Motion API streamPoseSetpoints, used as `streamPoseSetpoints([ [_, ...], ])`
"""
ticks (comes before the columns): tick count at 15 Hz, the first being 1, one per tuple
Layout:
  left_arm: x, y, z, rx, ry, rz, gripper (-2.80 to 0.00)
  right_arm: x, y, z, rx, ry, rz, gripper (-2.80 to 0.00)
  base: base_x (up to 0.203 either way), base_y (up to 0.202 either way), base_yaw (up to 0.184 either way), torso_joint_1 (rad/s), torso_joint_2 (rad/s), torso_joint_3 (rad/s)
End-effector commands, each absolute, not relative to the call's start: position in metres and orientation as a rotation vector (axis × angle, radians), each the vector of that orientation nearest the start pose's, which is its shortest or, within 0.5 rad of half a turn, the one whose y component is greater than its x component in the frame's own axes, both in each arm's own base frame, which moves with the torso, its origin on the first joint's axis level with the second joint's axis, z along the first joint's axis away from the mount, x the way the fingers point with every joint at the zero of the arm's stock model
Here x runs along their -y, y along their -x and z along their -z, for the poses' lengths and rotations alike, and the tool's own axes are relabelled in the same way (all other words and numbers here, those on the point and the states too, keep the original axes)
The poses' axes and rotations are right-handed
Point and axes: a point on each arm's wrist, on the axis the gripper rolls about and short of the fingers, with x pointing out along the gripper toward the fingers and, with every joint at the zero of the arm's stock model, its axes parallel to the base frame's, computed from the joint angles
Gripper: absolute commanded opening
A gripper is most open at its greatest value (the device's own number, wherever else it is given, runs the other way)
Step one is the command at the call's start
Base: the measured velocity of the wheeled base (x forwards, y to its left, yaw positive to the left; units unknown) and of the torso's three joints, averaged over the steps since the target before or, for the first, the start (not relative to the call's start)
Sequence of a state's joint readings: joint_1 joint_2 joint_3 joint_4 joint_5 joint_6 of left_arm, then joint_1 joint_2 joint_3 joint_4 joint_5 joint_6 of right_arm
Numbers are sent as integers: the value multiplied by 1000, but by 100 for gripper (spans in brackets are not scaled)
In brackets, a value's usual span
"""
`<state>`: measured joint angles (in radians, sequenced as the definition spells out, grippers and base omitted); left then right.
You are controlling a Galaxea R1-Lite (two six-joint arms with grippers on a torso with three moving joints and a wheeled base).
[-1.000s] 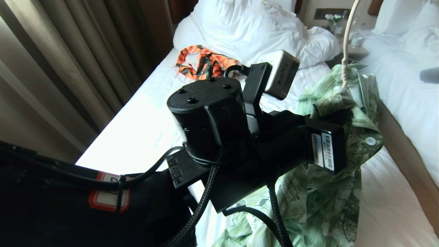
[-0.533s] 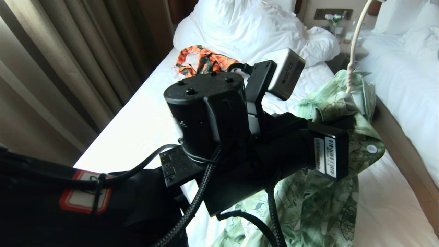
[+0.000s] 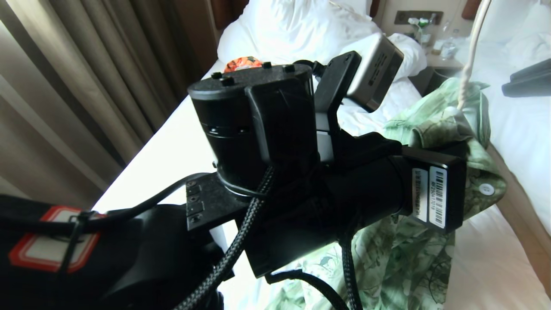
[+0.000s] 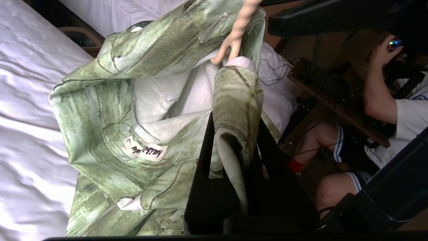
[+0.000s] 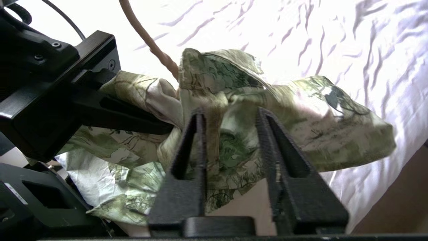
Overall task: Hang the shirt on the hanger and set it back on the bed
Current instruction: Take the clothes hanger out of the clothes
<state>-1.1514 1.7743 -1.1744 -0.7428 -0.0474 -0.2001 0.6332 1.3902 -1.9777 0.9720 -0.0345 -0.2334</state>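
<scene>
The left gripper is clamped on a fold of the shirt, lifted over the bed at the right with the hanger rising from the collar. The right gripper stands parted clear of the cloth (not gripping); closing on fabric alone could drag the shirt off the hanger.
</scene>
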Motion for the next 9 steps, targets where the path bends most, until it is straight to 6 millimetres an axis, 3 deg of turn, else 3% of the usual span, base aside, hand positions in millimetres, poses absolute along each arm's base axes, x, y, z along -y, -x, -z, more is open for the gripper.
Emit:
streamPoseSetpoints([
  [1, 321, -138, -274, 10, 258, 1218, -280, -90, -115, -416, -277, 395, -675, 0, 0, 0, 0, 0, 0, 0],
  [9, 320, -137, -272, -4, 251, 1213, -280, -115, -127, -412, -262, 404, -757, 0, 0, 0, 0, 0, 0, 0],
])
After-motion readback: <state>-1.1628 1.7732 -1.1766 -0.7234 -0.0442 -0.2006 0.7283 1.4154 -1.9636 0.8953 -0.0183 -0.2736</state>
